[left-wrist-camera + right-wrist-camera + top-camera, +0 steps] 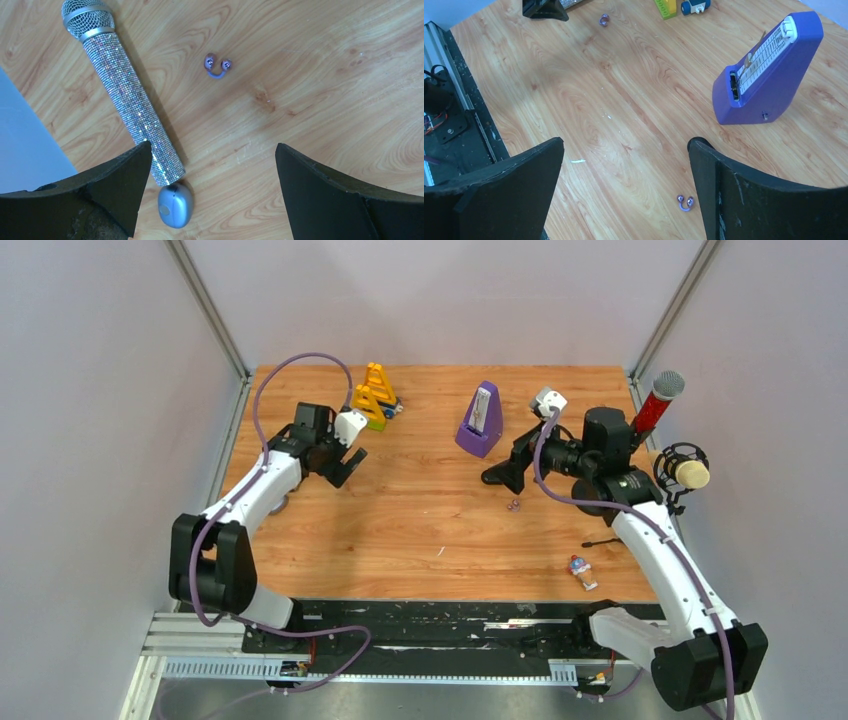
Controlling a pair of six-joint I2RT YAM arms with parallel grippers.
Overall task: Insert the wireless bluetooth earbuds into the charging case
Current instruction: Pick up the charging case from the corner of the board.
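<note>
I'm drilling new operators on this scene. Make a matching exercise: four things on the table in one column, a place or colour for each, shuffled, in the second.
Things
1. metronome
2. glittery silver microphone
3. red microphone
4. small toy figure

Descriptions
A. near the front edge of the table, right side
B. lying flat, a grey-blue oval lump at its tail end
C. purple, upright, back centre
D. at the far right corner

Pairs: 1-C, 2-B, 3-D, 4-A
</note>
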